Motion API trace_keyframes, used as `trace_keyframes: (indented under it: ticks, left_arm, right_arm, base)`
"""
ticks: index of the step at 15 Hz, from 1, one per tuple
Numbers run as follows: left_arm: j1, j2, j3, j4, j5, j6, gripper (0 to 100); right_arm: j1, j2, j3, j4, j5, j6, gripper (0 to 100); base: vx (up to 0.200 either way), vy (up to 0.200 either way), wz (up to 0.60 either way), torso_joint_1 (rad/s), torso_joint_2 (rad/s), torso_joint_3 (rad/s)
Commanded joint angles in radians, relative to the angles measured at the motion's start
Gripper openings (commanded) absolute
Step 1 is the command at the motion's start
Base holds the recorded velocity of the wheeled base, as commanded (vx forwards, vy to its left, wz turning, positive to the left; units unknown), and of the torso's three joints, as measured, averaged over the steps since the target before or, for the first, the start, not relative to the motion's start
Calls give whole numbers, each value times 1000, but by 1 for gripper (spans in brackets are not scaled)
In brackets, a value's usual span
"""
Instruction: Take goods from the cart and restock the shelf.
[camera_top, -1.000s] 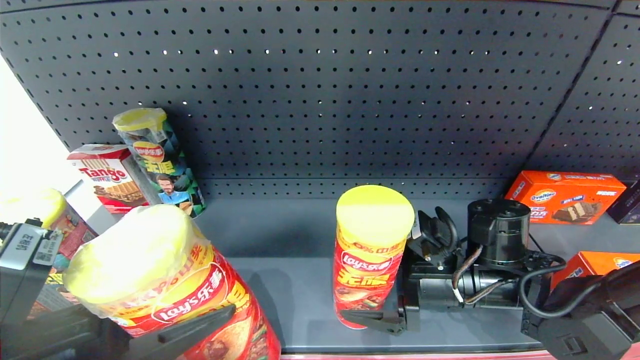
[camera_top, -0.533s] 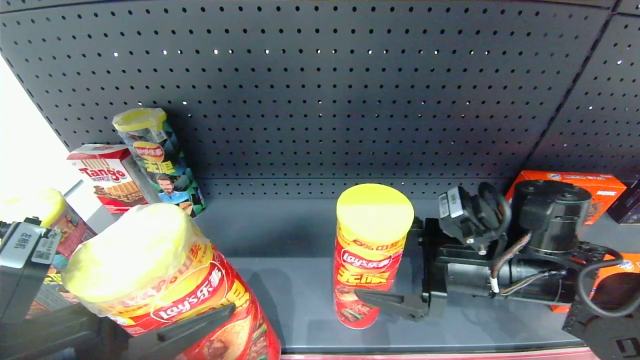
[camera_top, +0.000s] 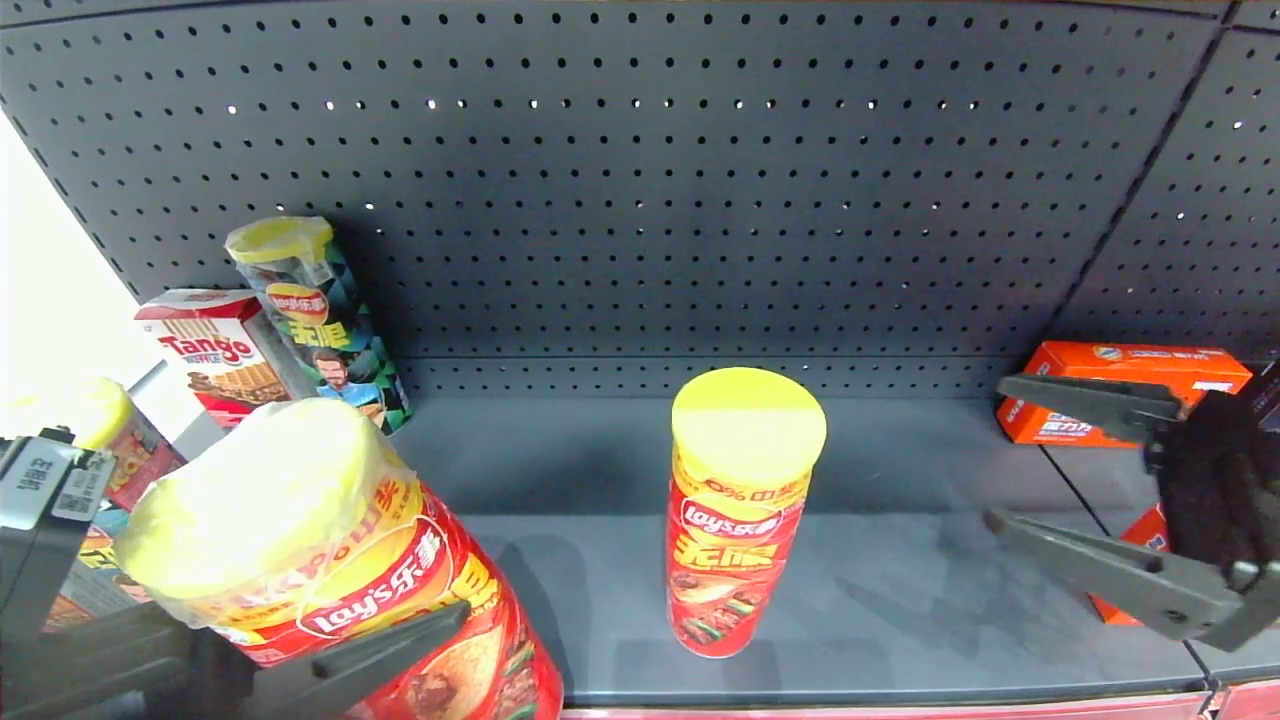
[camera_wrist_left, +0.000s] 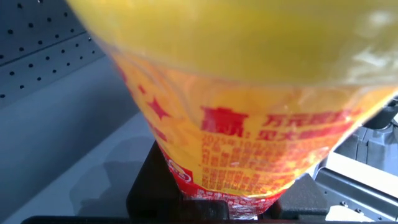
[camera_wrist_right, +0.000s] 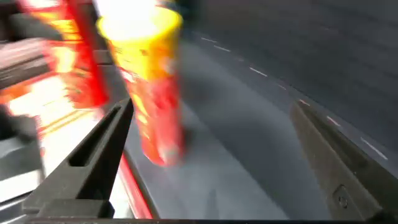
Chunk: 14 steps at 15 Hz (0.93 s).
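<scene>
— Where's the chip can (camera_top: 330, 560)?

— Up in the left claw (camera_top: 390, 600), at the near left corner of the shelf (camera_top: 900, 600). The claw is closed around the red body of the can, one dark finger lying across its lower side. The can tilts, with its yellow lid toward the camera and plastic wrap showing over the top. In the left wrist view its lid and red label (camera_wrist_left: 249, 143) sit close against the lens.

— And the second can (camera_top: 735, 520)?

— It stands upright in the middle of the shelf, near the front edge, on its own with nothing touching it.

— The right claw (camera_top: 995, 452)?

— It is spread wide and holding nothing, well to the right of the standing can, with both fingers pointing toward it. The right wrist view shows that can (camera_wrist_right: 152, 93) off to one side of the gap between the fingers.

— What's around them?

— At the back left, a dark green can (camera_top: 320, 320) leans against the pegboard wall (camera_top: 640, 200), just beside a wafer box (camera_top: 215, 350). An orange box (camera_top: 1120, 385) lies at the back right, behind the right claw's upper finger.
</scene>
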Motion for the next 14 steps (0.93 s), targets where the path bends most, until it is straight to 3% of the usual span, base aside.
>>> trace_keyframes:
  ticks: [1,3,4,6,8,10,12,14]
  left_arm:
    - [0,4,-6,-1,0,0,0]
    - [8,4,-12,-1,1,-1,0]
    - [14,4,-12,-2,1,-1,0]
    - [20,7,-23,-4,-2,0,0]
    - [20,7,-26,-4,0,2,0]
    - [20,2,-21,-1,0,3,0]
    - [19,1,-24,-1,-5,3,0]
    - [14,1,-26,-4,-11,2,0]
  right_arm:
    - [-119,-434,65,299,-233,39,100]
    - [-121,-651,117,500,-400,66,100]
    - [-125,-687,122,535,-423,68,100]
    - [-202,-835,136,687,-610,105,100]
    - [-228,-859,149,696,-646,125,100]
    - [-257,-1026,317,683,-673,146,100]
    - [-256,-1025,478,508,-716,126,100]
    - [-256,-1026,482,592,-713,112,100]
  base:
    - [0,0,0,0,0,0]
    - [0,0,0,0,0,0]
    - [0,0,0,0,0,0]
    - [0,0,0,0,0,0]
    - [0,0,0,0,0,0]
    - [0,0,0,0,0,0]
    - [0,0,0,0,0,0]
    - [0,0,0,0,0,0]
